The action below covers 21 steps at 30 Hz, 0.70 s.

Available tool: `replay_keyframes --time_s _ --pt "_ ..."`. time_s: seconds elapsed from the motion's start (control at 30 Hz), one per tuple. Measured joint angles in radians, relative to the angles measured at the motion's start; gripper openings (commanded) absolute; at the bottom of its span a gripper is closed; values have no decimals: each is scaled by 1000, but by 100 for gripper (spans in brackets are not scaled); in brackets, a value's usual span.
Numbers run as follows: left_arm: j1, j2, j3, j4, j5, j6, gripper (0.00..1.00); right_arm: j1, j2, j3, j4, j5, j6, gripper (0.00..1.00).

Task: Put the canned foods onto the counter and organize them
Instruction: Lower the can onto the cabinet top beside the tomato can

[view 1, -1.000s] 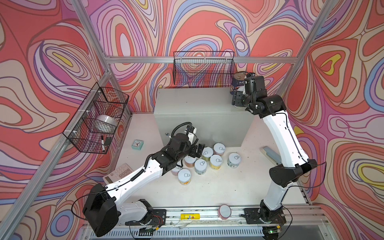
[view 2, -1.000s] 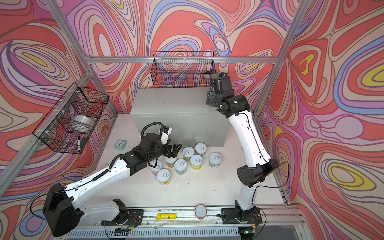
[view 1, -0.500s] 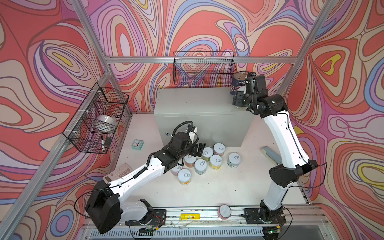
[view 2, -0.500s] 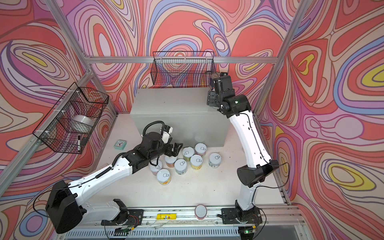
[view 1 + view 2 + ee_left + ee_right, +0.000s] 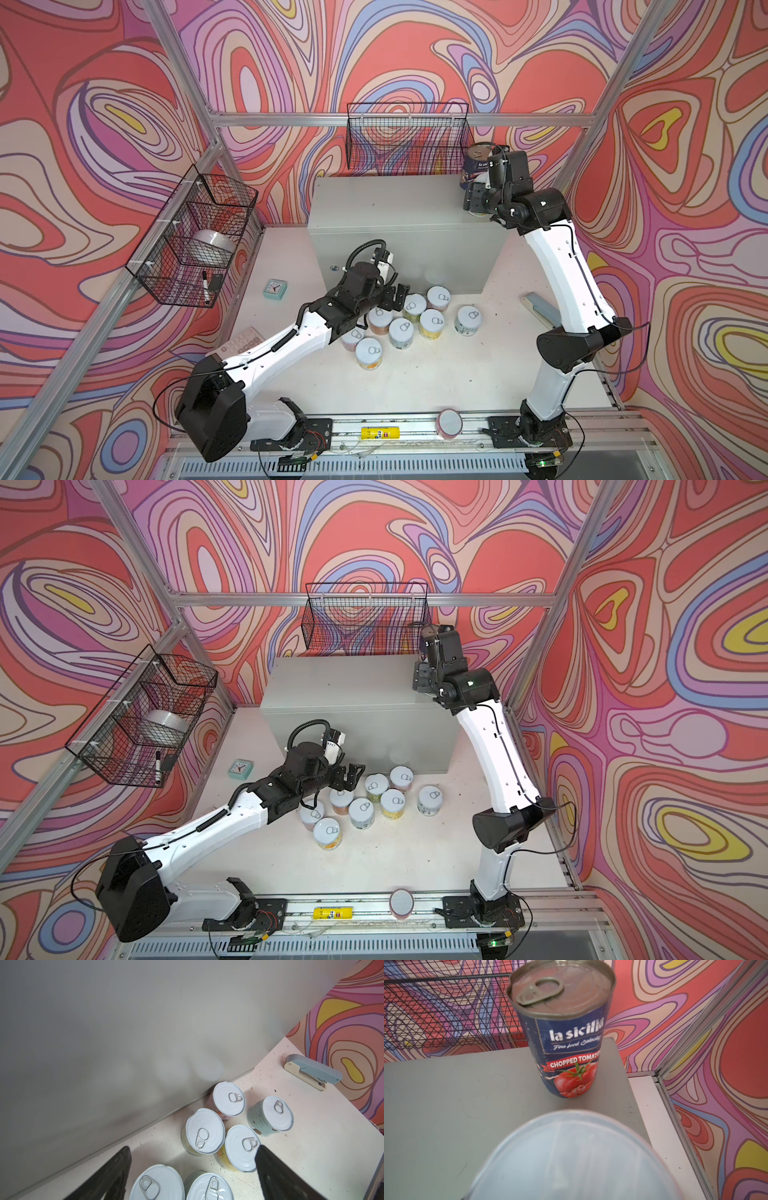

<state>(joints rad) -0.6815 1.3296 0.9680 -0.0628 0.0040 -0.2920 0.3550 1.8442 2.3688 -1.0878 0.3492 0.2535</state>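
Several canned foods [image 5: 432, 323] with white pull-tab lids stand clustered on the white tabletop before the counter [image 5: 395, 208]. My left gripper [image 5: 395, 295] hovers open just over the cluster's left side, nothing between its fingers [image 5: 116, 1176]. A taller dark-blue tomato can [image 5: 564, 1043] stands at the counter's back right corner. My right gripper [image 5: 476, 203] is right in front of it, low over the counter top. A blurred white can lid [image 5: 571, 1157] fills the space at its jaws, and its fingers are hidden.
A wire basket [image 5: 407, 137] hangs behind the counter, another [image 5: 195, 241] on the left wall. A teal clock [image 5: 275, 289] and a keypad [image 5: 245, 340] lie left, a stapler [image 5: 540, 309] right. At the front rail are a pink roll [image 5: 449, 422] and a yellow tube [image 5: 380, 433].
My left gripper has barely moved over the cluster of cans. The right arm has barely shifted at the counter's corner.
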Motion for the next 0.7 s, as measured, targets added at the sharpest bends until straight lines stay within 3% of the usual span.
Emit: replay_keyframes --time_s 0.7 --pt "13 2 3 0 8 0 94 0 -2 -16 96 62 -32 98"
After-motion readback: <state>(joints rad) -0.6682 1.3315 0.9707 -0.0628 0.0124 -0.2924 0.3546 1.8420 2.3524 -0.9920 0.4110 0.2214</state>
